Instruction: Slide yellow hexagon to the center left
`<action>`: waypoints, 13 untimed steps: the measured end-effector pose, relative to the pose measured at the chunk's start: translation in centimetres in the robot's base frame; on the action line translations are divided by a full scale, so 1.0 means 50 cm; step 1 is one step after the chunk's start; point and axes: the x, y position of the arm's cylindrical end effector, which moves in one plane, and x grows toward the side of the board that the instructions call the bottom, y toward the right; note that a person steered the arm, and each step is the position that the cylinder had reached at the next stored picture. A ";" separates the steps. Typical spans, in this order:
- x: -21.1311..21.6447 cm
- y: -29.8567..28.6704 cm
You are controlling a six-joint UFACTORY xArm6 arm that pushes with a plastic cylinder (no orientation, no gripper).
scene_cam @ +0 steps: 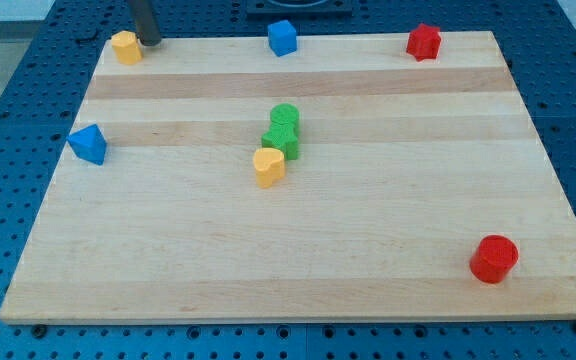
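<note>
The yellow hexagon (126, 46) sits at the board's top left corner. My tip (152, 41) is down just to its right, close to it or touching. A yellow heart-shaped block (268, 165) lies near the board's middle, with two green blocks (283, 129) touching each other just above and right of it.
A blue triangular block (88, 144) lies at the left edge, mid-height. A blue cube (282, 37) sits at the top centre, a red block (423, 41) at the top right, a red cylinder (494, 259) at the bottom right. The wooden board (388, 200) rests on a blue perforated table.
</note>
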 end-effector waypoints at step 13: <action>0.179 -0.150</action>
